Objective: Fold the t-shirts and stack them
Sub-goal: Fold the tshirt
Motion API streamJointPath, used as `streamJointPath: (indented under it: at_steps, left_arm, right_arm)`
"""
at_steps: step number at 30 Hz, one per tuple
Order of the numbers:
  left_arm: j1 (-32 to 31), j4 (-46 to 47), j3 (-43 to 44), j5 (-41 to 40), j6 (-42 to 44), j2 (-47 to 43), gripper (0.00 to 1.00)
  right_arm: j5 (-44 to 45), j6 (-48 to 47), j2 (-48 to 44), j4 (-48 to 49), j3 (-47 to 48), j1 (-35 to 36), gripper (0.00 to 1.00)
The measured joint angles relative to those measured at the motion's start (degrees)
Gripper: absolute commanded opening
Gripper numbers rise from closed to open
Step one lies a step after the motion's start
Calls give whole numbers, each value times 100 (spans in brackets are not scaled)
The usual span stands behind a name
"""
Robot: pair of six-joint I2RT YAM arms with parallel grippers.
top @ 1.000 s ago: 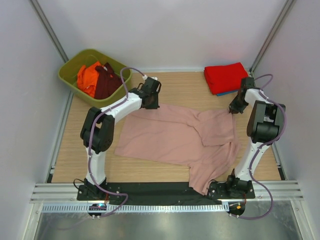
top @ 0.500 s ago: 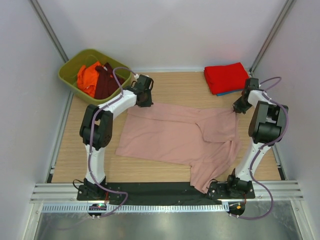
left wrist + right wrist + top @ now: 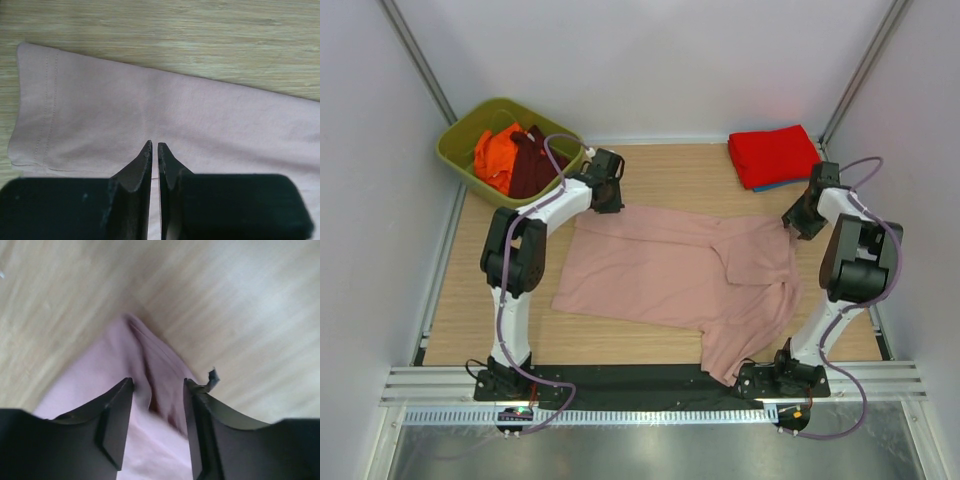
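Left arm: reaches out and across to the far-left corner of the pink t-shirt (image 3: 660,265), elbow folded up, left hand (image 3: 605,192) pointing down at the cloth. In the wrist view the left hand (image 3: 153,146) is nearly clenched, with only a thin slit between the fingers. The cloth under it lies flat and no fold shows in the slit.

Right arm: stands tall by the table's right edge, forearm bent back. The right hand (image 3: 801,217) is over the shirt's far-right corner. In the wrist view the right hand (image 3: 157,382) is released, fingers apart, a raised ridge of pink cloth between them, not pinched.

The shirt is spread across the middle of the table (image 3: 690,175), partly folded on its right half. Its near-right end hangs over the near edge by the right arm's base.

Hard to see:
- The right wrist view is blurred, so I cannot tell whether the fingers touch the cloth.
- The blue t-shirt (image 3: 775,186) is only a sliver under the folded red t-shirt (image 3: 770,153) at the far right.
- The orange t-shirt (image 3: 495,155) and maroon t-shirt (image 3: 532,165) are bunched in the green bin (image 3: 445,148). The left arm's cable crosses the bin's near corner.
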Motion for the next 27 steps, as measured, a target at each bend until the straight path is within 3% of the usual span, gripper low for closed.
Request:
streamJointPath:
  at_steps: [8, 12, 14, 17, 22, 27]
  left_arm:
    - [-20, 2, 0, 103, -81, 9, 9]
    - [-197, 7, -9, 278, -243, 9, 24]
    - [-450, 90, -103, 459, -391, -37, 35]
    - [-1010, 267, -280, 728, -651, -98, 39]
    - [-2024, 629, -216, 1322, -1104, -35, 40]
    - [-2542, 1067, 85, 1696, -1539, 431, 40]
  right_arm:
    - [367, -433, -1576, -619, -802, 17, 58]
    - [328, -560, -2197, -800, -1010, 17, 59]
    - [155, -564, -2409, -861, -1204, 17, 60]
    - [-125, -562, -2581, -916, -1624, 17, 59]
    - [-402, -553, -2601, -988, -2164, 28, 58]
    - [-592, -555, -2732, -992, -2358, 28, 56]
